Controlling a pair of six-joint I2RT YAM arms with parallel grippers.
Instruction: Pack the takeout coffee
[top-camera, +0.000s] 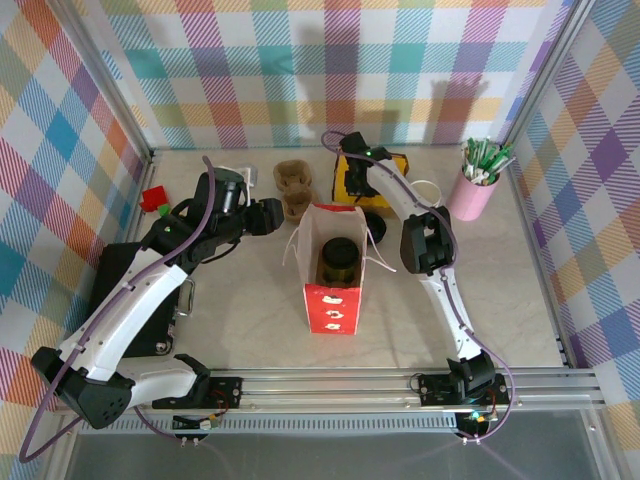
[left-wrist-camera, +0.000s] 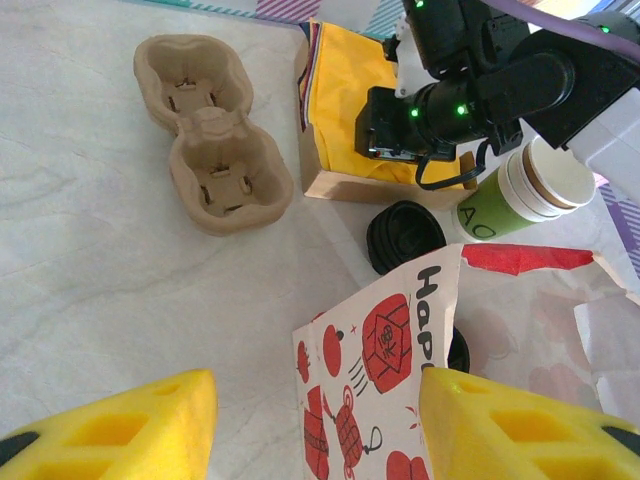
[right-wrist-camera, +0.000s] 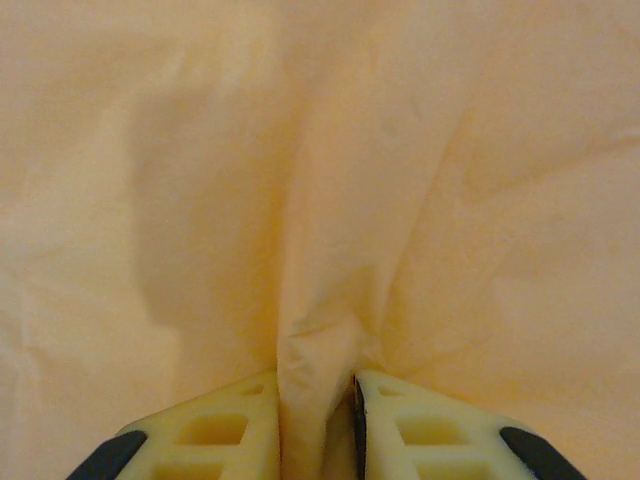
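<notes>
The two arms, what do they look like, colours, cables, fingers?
The left arm and right arm have white shells, black joints and purple cables. Green lights glow on the right wrist. Fingers are yellow, latticed, black at the outer sides.

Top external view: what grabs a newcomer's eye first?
The red-and-white paper bag standing open mid-table, something dark inside. Behind it the right claw is pinched shut on a fold of yellow paper, and the green paper cups sit beside that arm.
</notes>
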